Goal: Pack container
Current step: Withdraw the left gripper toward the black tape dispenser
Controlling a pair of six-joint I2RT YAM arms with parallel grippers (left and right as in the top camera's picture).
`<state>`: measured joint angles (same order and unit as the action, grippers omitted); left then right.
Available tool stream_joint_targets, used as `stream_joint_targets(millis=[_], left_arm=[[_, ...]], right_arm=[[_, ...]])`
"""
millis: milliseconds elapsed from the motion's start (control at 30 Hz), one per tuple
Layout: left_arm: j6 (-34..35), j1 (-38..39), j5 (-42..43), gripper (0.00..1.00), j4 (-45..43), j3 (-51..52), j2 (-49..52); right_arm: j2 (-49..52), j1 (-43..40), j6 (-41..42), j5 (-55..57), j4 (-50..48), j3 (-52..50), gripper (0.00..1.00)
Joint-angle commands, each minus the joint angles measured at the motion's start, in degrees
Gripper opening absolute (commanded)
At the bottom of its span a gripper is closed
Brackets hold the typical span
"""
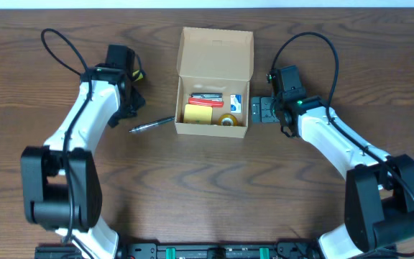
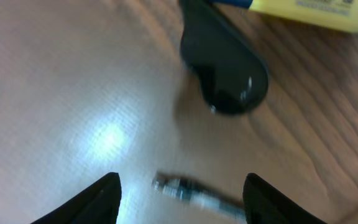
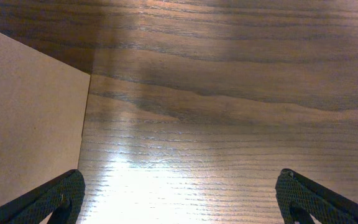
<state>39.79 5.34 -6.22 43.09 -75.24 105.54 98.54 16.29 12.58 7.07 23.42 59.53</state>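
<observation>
One open container [image 1: 210, 130], upper centre on the table [image 1: 214, 180], holds one yellow block [image 1: 198, 114] and one tape roll [image 1: 228, 120]. One pen [image 1: 152, 124] lies left of it. My left fingers [image 2: 95, 199] and right fingers [image 3: 55, 199] stand apart, empty.

In the left wrist view everything is smeared. A thin metallic pen [image 2: 194, 194] on the desk is only a streak, and a rounded black shape [image 2: 225, 68] beyond it cannot be identified. A yellow thing [image 2: 309, 11] is cut off by the top edge. Of the left gripper [image 2: 182, 183] only the finger ends show, the rest running off the bottom edge. The right wrist view cuts the container [image 3: 30, 124] at the left edge and shows only one plain wall. The right gripper [image 3: 179, 186] shows just two fingertips [image 3: 55, 199] in the bottom corners. From overhead, the red and blue-white items [image 1: 198, 113] lying in the container are too small to name.
</observation>
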Motion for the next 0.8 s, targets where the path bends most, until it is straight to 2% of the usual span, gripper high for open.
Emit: stream_joint_targets(millis=[0, 100, 233, 367, 633, 767], left_arm=[[-8.3, -1.7, 0.7, 0.66, -2.6, 0.5, 2.8], [-10.2, -2.9, 0.7, 0.67, -5.7, 0.5, 4.3], [-4.7, -4.3, 0.7, 0.66, -9.2, 0.5, 6.2], [-2.3, -4.4, 2.4, 0.66, -15.0, 0.5, 7.4], [15.9, -4.4, 2.9, 0.66, -17.9, 0.5, 8.7], [20.4, -4.3, 2.8, 0.66, -17.8, 0.5, 9.4]], right_arm=[[0.5, -0.5, 0.7, 0.0, 0.2, -0.1, 0.99], [0.5, -0.5, 0.7, 0.0, 0.2, -0.1, 0.99], [0.5, -0.5, 0.7, 0.0, 0.2, -0.1, 0.99], [0.5, -0.5, 0.7, 0.0, 0.2, -0.1, 0.99], [0.5, -0.5, 0.7, 0.0, 0.2, -0.1, 0.99], [0.5, -0.5, 0.7, 0.0, 0.2, -0.1, 0.99]])
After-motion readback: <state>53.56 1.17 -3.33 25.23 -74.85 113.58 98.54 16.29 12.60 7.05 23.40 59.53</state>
